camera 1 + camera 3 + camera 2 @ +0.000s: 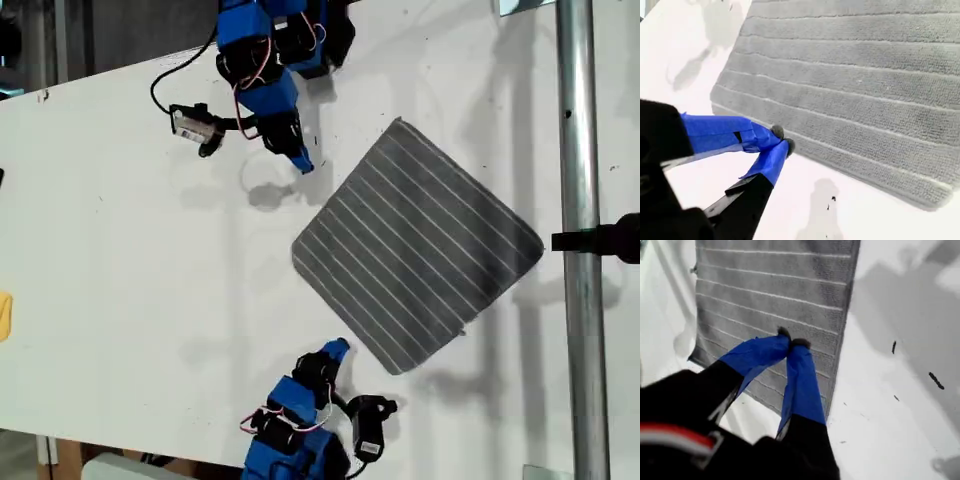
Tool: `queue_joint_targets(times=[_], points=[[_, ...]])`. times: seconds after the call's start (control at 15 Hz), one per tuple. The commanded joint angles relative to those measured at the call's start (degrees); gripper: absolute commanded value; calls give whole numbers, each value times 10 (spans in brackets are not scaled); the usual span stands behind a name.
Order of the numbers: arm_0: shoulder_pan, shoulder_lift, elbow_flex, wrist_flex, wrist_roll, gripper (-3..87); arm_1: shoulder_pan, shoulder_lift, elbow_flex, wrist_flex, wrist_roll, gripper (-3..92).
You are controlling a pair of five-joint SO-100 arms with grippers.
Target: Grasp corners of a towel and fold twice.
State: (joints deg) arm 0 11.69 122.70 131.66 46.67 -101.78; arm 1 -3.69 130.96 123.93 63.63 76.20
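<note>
The towel (420, 245) lies flat and unfolded on the white table, turned like a diamond, dark grey with thin white stripes. All its corners are free, one (297, 255) pointing to the exterior view's left. My first gripper (305, 165) hangs shut and empty above the table off the towel's upper-left edge. In its wrist view the blue fingers (790, 343) show against the towel (770, 295) near a corner (694, 359). My second gripper (338, 347) sits low beside the lower-left edge. It is shut (782, 140) and holds nothing, just off the towel (855, 90).
A metal pole (578, 200) with a black clamp (610, 238) runs down the exterior view's right, past the towel. A yellow object (4, 315) shows at that view's left edge. Bare white table (130, 280) spreads to the left of both arms.
</note>
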Motion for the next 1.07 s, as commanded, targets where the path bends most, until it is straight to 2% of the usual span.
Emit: queue_joint_targets(times=[0.0,0.2,0.4,0.6,1.0], points=[[40,-117,-139,-10,-4,-29,-11,-92,-127,-12,-34,-3],[85,-232,-236,-12,-10,-29,-20,-197,-236,3,-66,-3],[127,-359,-353,-10,-16,-29,-35,-254,-251,-9,-66,-3],[152,-495,-514,33,-10,-29,-44,-309,-251,-46,-66,-3],[159,-608,-599,-20,-6,-29,-74,-475,-260,-156,-55,-3]])
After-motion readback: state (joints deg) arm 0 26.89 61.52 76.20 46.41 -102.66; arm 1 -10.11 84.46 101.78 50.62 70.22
